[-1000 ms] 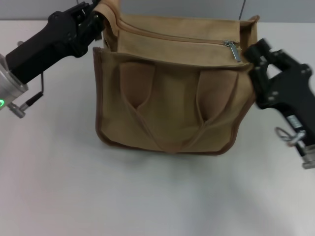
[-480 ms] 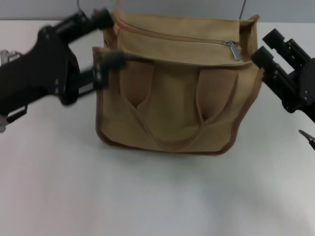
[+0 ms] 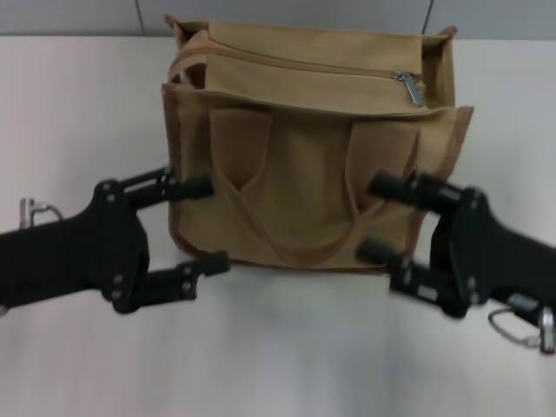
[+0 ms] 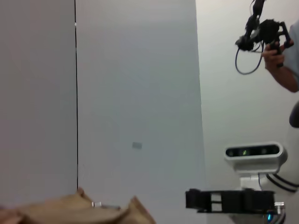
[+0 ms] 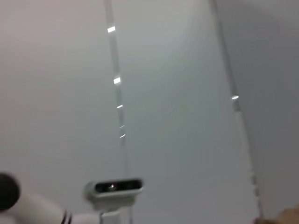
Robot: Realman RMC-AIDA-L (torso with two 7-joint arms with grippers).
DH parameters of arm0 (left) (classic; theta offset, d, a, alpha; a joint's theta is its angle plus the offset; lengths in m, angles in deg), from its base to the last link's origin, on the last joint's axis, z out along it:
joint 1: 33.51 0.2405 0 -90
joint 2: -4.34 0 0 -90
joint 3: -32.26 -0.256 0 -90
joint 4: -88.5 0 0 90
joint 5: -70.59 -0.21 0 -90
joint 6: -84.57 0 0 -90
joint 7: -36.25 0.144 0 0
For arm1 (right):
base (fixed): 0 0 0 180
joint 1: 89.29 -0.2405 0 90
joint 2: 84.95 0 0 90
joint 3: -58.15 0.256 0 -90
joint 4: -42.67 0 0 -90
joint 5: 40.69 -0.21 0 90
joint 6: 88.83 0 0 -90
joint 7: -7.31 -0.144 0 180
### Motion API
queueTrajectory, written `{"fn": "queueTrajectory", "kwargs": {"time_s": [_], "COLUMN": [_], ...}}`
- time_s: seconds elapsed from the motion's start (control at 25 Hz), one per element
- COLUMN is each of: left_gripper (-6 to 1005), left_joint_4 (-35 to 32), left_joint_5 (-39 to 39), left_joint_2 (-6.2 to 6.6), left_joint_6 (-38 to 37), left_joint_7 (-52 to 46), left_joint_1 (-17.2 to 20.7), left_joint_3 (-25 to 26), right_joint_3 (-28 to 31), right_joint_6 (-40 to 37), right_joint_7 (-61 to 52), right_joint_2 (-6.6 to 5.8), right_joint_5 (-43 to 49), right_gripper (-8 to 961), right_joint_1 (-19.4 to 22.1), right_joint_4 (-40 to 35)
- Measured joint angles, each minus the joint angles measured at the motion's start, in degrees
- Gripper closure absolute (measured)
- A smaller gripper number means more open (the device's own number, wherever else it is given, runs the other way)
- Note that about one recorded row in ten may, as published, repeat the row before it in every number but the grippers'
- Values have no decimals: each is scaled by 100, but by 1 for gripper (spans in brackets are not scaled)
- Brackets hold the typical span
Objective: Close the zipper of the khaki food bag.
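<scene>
The khaki food bag (image 3: 304,165) stands upright mid-table, its two handles hanging down the front. The zipper (image 3: 304,68) runs along its top, and its silver pull tab (image 3: 408,85) lies at the right end. My left gripper (image 3: 201,226) is open and empty in front of the bag's lower left corner. My right gripper (image 3: 380,219) is open and empty in front of the lower right corner. Neither holds the bag. The left wrist view shows the bag's top edge (image 4: 70,212) and the pull tab (image 4: 98,204) only at the bottom.
The white table (image 3: 278,347) stretches around the bag. The left wrist view shows a grey wall, a camera unit on a stand (image 4: 254,151) and a person's hand holding a black robot arm's handle. The right wrist view shows wall and a camera unit (image 5: 113,187).
Both arms left the bag's top ends and swung toward the near side. The left gripper let go of the bag's left end and stands open. The bag and pull tab stayed put.
</scene>
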Motion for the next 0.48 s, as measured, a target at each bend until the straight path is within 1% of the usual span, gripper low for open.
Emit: {"fn": "queueTrajectory", "kwargs": {"time_s": [0.04,0.12,0.2,0.24,0.36,0.4,0.48], "left_gripper": [248,247,247,247,248,248,248], "left_joint_4": [0,5,9,12,18,24,27], "left_joint_5": [0,-44,-116,-261,-448,-603,-667], "left_joint_2": [0,9,21,25,21,4,-8], "left_joint_6": [0,-3,-6,6,9,14,20], "left_joint_7": [0,-6,-9,3,25,26,26], "left_joint_1": [0,34,81,153,181,186,187], "left_joint_3": [0,0,1,2,1,1,1], "right_joint_3": [0,-220,-458,-458,-680,-783,-909], "right_joint_6": [0,91,310,310,600,747,983], "right_joint_7": [0,128,172,172,267,280,280], "right_joint_2": [0,8,13,13,20,20,22], "right_joint_5": [0,1,7,7,36,42,44], "right_gripper": [359,354,313,292,230,230,230], "right_joint_1": [0,15,19,19,17,4,-26], "right_joint_4": [0,-2,3,3,35,59,117]}}
